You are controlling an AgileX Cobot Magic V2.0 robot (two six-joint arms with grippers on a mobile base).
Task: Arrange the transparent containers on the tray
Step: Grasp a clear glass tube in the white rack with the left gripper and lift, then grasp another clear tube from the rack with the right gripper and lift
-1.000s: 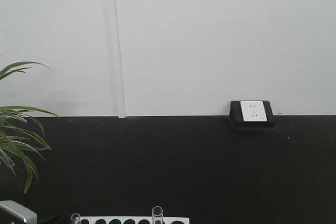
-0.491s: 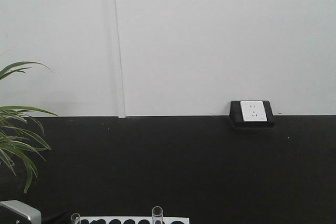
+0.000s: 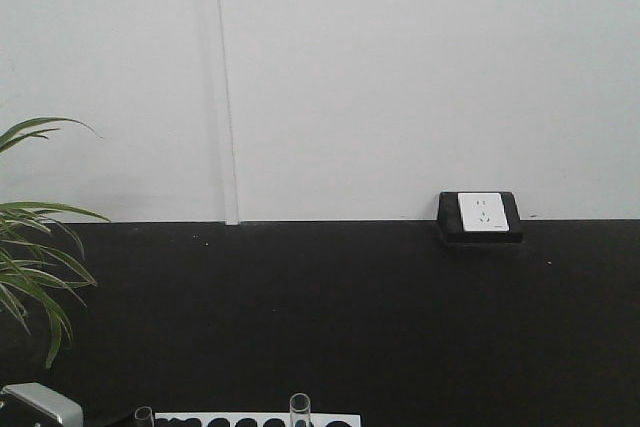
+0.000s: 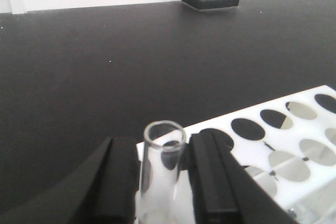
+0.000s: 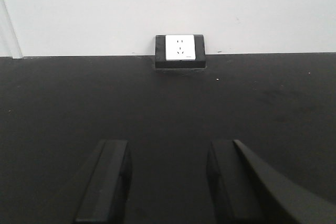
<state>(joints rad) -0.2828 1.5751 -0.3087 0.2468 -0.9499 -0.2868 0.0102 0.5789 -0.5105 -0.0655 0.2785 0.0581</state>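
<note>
Left gripper point(image 4: 164, 153): I have its two black fingers point(image 4: 118, 179) flanking the clear glass test tube point(image 4: 164, 145), very close on both sides. I cannot tell whether the pads are pressing on the glass.

Tube's place: it stands upright in a corner hole of the white holed plastic rack point(image 4: 294, 148), on the matte black tabletop point(image 4: 131, 66).

Right gripper point(image 5: 168, 182): jaws apart, nothing between them, hanging over bare black surface.

Yellow tray: not in any view (I would have to find it before carrying anything over).

Risk: if the grip is loose, I expect the smooth glass to slip on the lift. If I pull off vertical, the tube could bind in its hole and drag the light rack along. Too hard a squeeze could crack the thin wall.

Left wrist view only: the fingers' closeness to the tube and the rack's empty holes.

Front view only: a second clear tube point(image 3: 143, 415) farther right in the rack, a green leafy plant point(image 3: 35, 267), and two rims cut off at the bottom edge.

Right wrist view: the white wall socket point(image 5: 179, 47), head-on.
</note>
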